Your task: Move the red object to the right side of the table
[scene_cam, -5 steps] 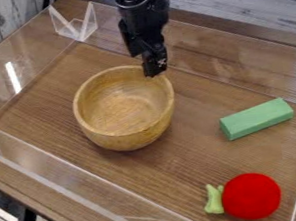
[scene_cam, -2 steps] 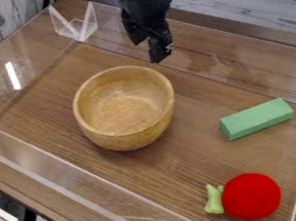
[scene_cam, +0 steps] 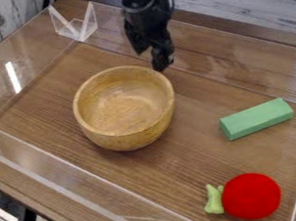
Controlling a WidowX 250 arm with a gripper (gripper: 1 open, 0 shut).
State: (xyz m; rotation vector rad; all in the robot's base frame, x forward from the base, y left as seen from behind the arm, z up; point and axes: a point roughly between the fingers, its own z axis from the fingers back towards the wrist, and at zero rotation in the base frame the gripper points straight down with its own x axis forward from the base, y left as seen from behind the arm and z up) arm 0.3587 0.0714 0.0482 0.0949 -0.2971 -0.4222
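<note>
Well, the black jaws (scene_cam: 157, 57) hung beyond the wooden bowl (scene_cam: 125, 108), near its far rim, and they were spread wide with nothing between them. The red object (scene_cam: 250, 196) lay well apart from the jaws, toward the camera and off to the image's right of them, in the near part of the surface (scene_cam: 118, 176). It was round and bright red, and its 1 light-green leafy piece (scene_cam: 213, 199) stuck out on the image's left side. Between the jaws and the red object, though farther to the image's right than a straight line joining the 2, the green block (scene_cam: 257, 118) rested at a slant. The bowl stood much nearer to the jaws than either the block or the red object did, just on the camera's side of them. Past the jaws to the image's left, 1 clear pointed piece (scene_cam: 75, 23) stood near the far edge of the surface.
</note>
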